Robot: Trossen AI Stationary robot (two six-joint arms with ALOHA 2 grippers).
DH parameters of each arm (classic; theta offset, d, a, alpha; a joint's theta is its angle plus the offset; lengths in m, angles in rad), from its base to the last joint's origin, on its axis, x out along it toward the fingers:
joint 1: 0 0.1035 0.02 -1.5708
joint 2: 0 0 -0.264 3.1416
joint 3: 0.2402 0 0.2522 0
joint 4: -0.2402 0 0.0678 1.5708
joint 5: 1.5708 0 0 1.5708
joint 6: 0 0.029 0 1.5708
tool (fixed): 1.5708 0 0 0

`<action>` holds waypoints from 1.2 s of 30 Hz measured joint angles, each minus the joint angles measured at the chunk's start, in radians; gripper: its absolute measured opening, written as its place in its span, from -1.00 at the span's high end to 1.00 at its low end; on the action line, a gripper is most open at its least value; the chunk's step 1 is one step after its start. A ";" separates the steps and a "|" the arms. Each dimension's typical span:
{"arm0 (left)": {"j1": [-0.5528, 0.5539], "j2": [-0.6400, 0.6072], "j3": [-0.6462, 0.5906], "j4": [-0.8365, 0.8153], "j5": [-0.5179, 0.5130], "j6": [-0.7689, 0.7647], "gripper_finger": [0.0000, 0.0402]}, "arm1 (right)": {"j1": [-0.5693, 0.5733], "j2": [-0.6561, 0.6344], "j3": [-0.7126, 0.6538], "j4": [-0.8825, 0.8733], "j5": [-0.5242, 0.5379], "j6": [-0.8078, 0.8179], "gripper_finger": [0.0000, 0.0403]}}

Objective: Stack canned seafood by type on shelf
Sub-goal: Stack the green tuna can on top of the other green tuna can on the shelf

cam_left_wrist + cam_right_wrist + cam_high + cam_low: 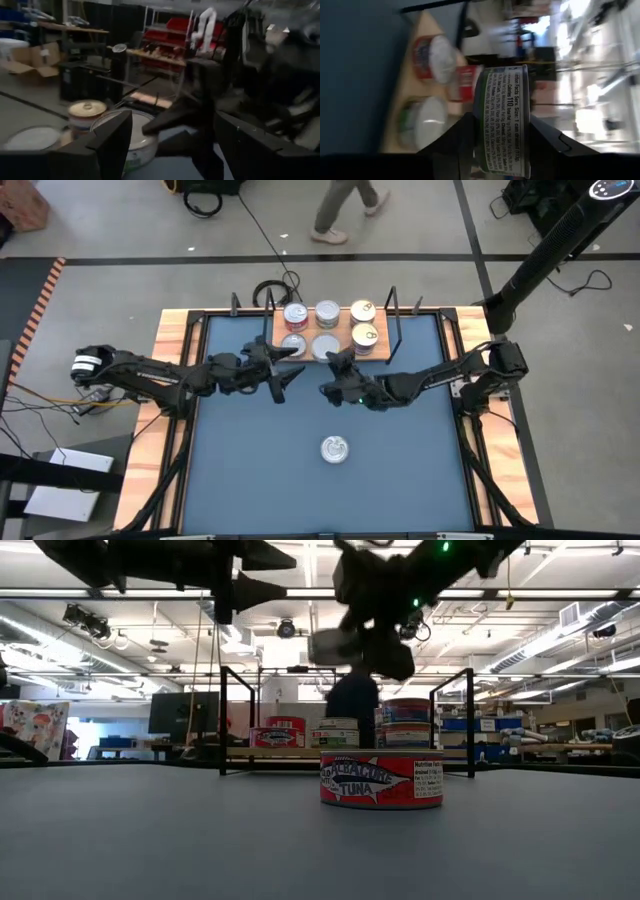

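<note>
Several tins of canned seafood (327,314) stand on the wooden shelf (340,330) at the table's far middle, between black wire uprights (222,720). A red tuna tin (334,449) (381,780) stands alone on the blue table, toward the near side. My right gripper (338,365) hangs just in front of the shelf, shut on a tin (502,120) with a white printed label. My left gripper (292,368) (172,150) stands open beside it on the left, with nothing between its fingers. My right gripper pinches the tin between its two fingers (455,140). One finger lies on each flat face (481,125), and the labelled side wall faces the wrist camera. The fingers come from the table's right, near level. The tin hangs clear above the table (340,645).
The table's wooden rim (170,350) runs along both sides. Open blue surface lies around the lone tin at the near middle. A person (345,210) walks on the floor beyond the far edge. A cable loop (268,292) lies behind the shelf.
</note>
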 joint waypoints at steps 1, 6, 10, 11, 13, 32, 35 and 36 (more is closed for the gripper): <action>-0.011 -0.010 0.000 -0.024 -0.023 0.015 -0.41 | -0.017 0.000 0.000 -0.026 -0.032 0.040 0.28; -0.056 -0.025 0.000 -0.076 -0.081 0.026 -0.41 | -0.094 0.015 0.000 -0.061 -0.135 0.094 0.27; -0.086 -0.025 0.000 -0.081 -0.113 0.044 -0.41 | -0.143 0.039 0.000 -0.102 -0.222 0.103 0.27; -0.094 -0.025 0.000 -0.082 -0.125 0.049 -0.41 | -0.151 0.050 0.000 -0.101 -0.228 0.104 0.27; -0.105 -0.025 0.000 -0.084 -0.149 0.063 -0.41 | -0.170 0.067 0.000 -0.091 -0.230 0.097 0.27; -0.130 -0.024 0.001 -0.089 -0.184 0.069 -0.40 | -0.231 0.162 0.000 -0.005 -0.281 0.093 0.01; -0.139 -0.024 0.001 -0.089 -0.184 0.069 -0.40 | -0.231 0.163 0.000 -0.006 -0.285 0.099 -0.10; -0.143 -0.024 0.001 -0.089 -0.184 0.069 -0.40 | -0.231 0.163 0.000 -0.005 -0.281 0.099 -0.13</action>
